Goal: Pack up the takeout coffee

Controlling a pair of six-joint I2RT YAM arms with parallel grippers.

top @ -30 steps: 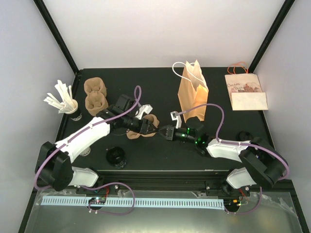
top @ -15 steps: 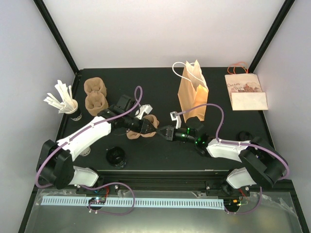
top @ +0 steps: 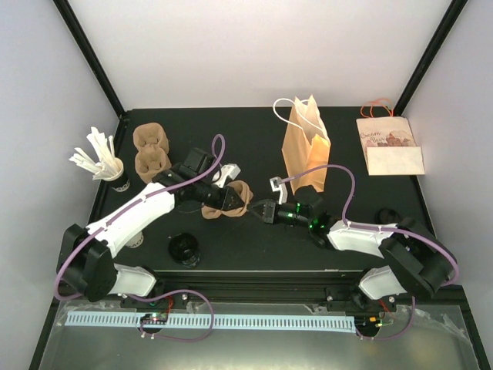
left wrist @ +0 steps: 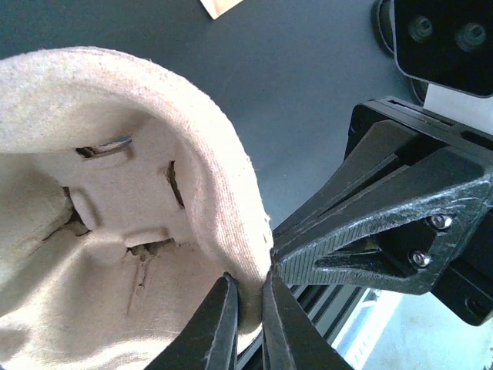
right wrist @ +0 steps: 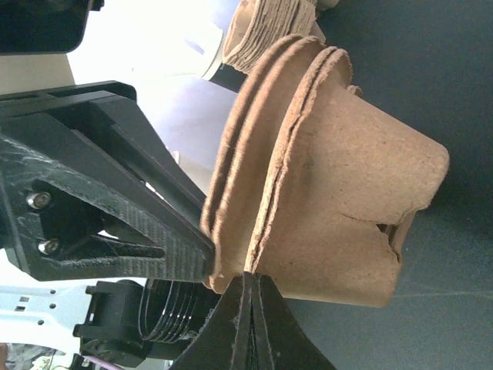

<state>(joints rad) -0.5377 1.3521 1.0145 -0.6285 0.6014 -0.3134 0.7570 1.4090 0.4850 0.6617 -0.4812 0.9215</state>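
A brown moulded-pulp cup carrier [top: 226, 202] lies near the middle of the black table [top: 254, 131], tipped on its side between the 2 arms. The left gripper [left wrist: 248, 282] reaches in from 9 o'clock, its fingers clenched on the carrier's rim, with the thin pulp wall pinched between them. The right gripper [right wrist: 248, 279] comes from 3 o'clock with its fingers pressed fully together; their tips touch the rim's edge just beside the left fingers, and whether any layer is caught between them cannot be told. At 1 o'clock of the carrier stands an upright tan paper bag with white handles [top: 304, 150]. At 10 o'clock sits a stack of two-cup pulp carriers [top: 151, 151], and at 7 o'clock a stack of black lids [top: 185, 248].
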